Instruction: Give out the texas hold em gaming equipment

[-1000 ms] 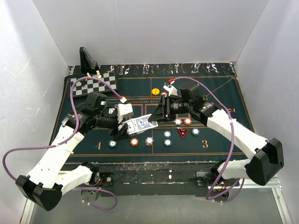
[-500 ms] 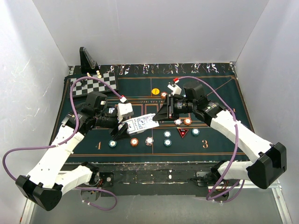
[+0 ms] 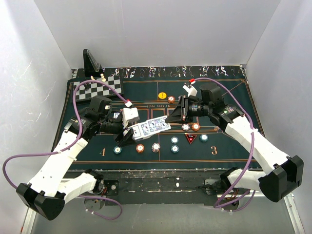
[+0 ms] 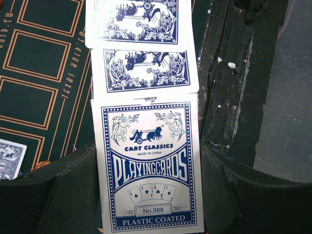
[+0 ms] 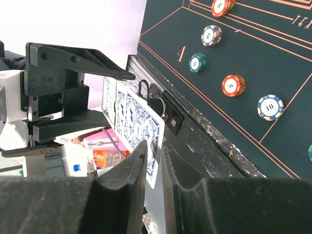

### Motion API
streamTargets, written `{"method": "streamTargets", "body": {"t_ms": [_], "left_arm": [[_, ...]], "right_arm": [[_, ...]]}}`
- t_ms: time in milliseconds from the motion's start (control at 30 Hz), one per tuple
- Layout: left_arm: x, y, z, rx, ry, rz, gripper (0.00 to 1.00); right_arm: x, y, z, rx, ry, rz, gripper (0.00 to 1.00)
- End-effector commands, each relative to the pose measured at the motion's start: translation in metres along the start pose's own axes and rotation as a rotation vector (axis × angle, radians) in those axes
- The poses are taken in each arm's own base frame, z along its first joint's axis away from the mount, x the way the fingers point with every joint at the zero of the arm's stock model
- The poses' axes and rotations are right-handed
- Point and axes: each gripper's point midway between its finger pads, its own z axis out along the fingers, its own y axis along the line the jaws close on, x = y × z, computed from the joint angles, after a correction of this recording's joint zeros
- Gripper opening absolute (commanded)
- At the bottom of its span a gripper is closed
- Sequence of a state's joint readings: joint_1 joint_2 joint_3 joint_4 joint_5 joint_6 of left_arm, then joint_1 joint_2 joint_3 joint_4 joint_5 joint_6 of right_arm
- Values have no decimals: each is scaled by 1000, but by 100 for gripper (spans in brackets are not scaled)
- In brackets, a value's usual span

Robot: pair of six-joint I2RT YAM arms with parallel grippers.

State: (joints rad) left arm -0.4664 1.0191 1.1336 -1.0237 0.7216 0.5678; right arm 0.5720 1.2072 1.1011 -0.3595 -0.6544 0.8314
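A blue-and-white card box (image 4: 148,170) is clamped flat between the closed fingers of the left claw (image 4: 147,148) and is held in the air above the green mat (image 3: 229,148) that covers the worktop. Blue-backed cards are seen fanned out of the box's far end, one overlapping the next. The outermost card (image 5: 140,126) has its edge between the fingers of the right claw (image 5: 155,151), which are drawn almost together on it, so that the two claws are met nose to nose over the middle of the mat. One loose card (image 4: 9,158) is seen lying back up on the mat beside the left claw. Along the near side of the mat, a teal chip (image 3: 117,149), an orange chip (image 3: 140,147) and a whitish chip (image 3: 155,146) are laid in a row, well apart from one another. To their right a red triangle marker (image 3: 190,138) is placed, with a second whitish chip (image 3: 185,127) and a second orange chip (image 3: 195,126) side by side just behind it. A yellow disc (image 3: 162,95) is found farther back. A chessboard (image 3: 100,87) with pawns is set at the far left corner, and a black stand (image 3: 91,62) is stood behind it.
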Motion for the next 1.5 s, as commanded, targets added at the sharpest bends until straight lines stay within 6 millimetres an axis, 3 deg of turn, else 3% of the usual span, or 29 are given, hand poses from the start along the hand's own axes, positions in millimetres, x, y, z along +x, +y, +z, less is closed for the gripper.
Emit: {"method": "streamTargets", "body": {"t_ms": [0, 267, 600, 633, 700, 767, 833, 900, 1033, 1133, 1233, 1367, 1467], "left_arm": [[-8, -1, -2, 3, -40, 24, 10], [-6, -2, -2, 4, -38, 22, 9], [-7, -2, -2, 3, -37, 20, 10], [-6, -2, -2, 3, -37, 20, 10], [-7, -2, -2, 4, -39, 21, 9], [-7, -2, -3, 3, -38, 21, 10], [-6, -3, -2, 4, -35, 20, 10], [-7, -2, -2, 3, -37, 20, 9], [-9, -1, -2, 6, -40, 21, 9], [-10, -1, -2, 4, -41, 19, 9], [-10, 0, -2, 3, -42, 20, 10], [-11, 1, -1, 2, -41, 17, 10], [-12, 2, -1, 2, -42, 16, 9]], "right_arm": [[-2, 21, -10, -65, -5, -46, 25], [-11, 31, -22, -82, -41, -56, 22], [-22, 26, -29, -75, -65, -43, 8], [-23, 25, -29, -73, -66, -46, 12], [-20, 17, -27, -39, -53, -33, 37], [-17, 16, -26, -49, -39, -35, 56], [-15, 17, -26, -65, -37, -32, 68], [-12, 16, -22, -71, -28, -33, 74], [-1, 7, -6, -48, 20, -7, 77], [4, 0, 3, -53, 40, 17, 75], [5, 1, 5, -67, 41, 28, 67], [8, -2, 7, -68, 53, 45, 52], [9, -1, 6, -71, 51, 46, 34]]}}
